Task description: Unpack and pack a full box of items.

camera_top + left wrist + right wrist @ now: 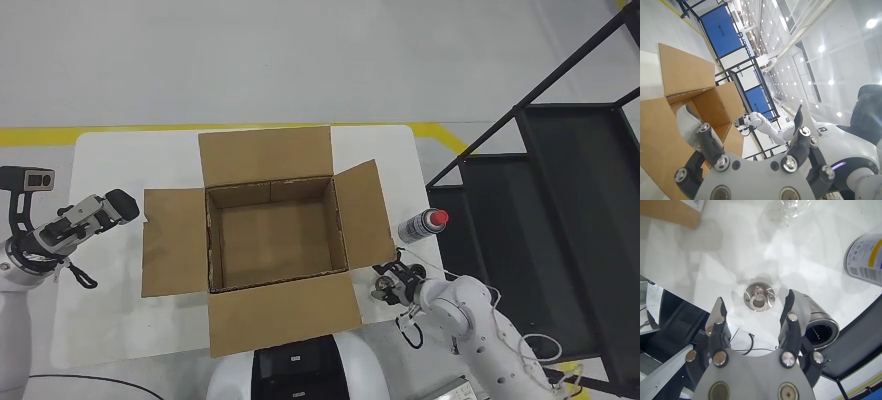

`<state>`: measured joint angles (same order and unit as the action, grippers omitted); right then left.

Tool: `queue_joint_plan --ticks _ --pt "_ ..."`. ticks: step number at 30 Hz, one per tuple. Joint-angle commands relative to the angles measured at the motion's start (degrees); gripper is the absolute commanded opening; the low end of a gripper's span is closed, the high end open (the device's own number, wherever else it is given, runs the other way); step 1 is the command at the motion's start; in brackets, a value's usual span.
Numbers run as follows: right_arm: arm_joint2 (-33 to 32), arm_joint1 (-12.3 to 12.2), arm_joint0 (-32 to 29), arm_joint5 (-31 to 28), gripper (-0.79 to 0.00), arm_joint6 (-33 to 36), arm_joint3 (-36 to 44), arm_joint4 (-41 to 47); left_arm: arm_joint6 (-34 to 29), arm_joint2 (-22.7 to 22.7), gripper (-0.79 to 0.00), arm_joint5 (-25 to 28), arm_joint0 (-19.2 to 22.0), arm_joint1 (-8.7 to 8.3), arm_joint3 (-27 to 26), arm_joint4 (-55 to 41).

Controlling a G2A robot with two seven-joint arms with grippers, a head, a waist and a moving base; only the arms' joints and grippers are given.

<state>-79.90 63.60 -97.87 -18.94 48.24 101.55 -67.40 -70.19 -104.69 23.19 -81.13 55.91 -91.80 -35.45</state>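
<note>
Table (800, 266) — flange (759, 294) btwn R tool (755, 297) jaws

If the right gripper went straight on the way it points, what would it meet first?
The right gripper would likely meet the flanged metal collar on the table, framed between its open fingers; depth is unclear. The metal cylinder lies beside one finger, off that line.

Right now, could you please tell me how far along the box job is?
Done: the box stands open and looks empty; the spray can, flange and bearing sleeve sit on the table beside it. In hand: nothing yet; the right gripper hangs open over the flange, the left gripper open beside the box. Left: repacking them.
</note>
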Motion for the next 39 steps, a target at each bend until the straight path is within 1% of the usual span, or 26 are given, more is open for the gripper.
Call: queue_joint_plan --ticks 1,2,6,10,16,21,24,36,37,39 --pt "-1.28 -0.25 -1.45 -1.44 -0.028 -0.17 1.83 1.66 0.00 0.00 0.000 0.00 0.00 0.00 0.00 0.01" --pt "-2.12 -0.42 -2.31 -2.38 0.000 -0.12 2.95 2.30 0.00 0.00 0.000 0.00 0.00 0.00 0.00 0.01" --pt "-5.46 -1.14 -6.22 -6.04 0.000 -0.12 8.24 3.33 0.00 0.00 0.000 0.00 0.00 0.00 0.00 0.01" --pt "-8.87 -1.73 -10.06 -8.39 0.000 -0.35 12.91 3.87 0.00 0.00 0.000 0.00 0.00 0.00 0.00 0.01" --pt "-12.24 -2.34 -14.06 -11.91 0.000 -1.37 17.26 5.80 0.00 0.00 0.000 0.00 0.00 0.00 0.00 0.01" --pt "-12.57 -2.61 -14.19 -13.08 0.000 -1.70 17.52 7.92 0.00 0.00 0.000 0.00 0.00 0.00 0.00 0.01" --pt "-12.77 -2.64 -13.51 -12.27 0.000 -2.18 17.24 11.16 0.00 0.00 0.000 0.00 0.00 0.00 0.00 0.01" --pt "-12.77 -2.64 -13.51 -12.27 0.000 -2.18 17.24 11.16 0.00 0.00 0.000 0.00 0.00 0.00 0.00 0.01" --pt "-12.77 -2.64 -13.51 -12.27 0.000 -2.18 17.24 11.16 0.50 -0.12 0.000 -0.22 -0.06 -0.01 0.19 0.33" --pt "-12.77 -2.64 -13.51 -12.27 0.000 -2.18 17.24 11.16 3.17 -1.28 0.000 -2.40 -0.36 -0.30 0.67 4.76"
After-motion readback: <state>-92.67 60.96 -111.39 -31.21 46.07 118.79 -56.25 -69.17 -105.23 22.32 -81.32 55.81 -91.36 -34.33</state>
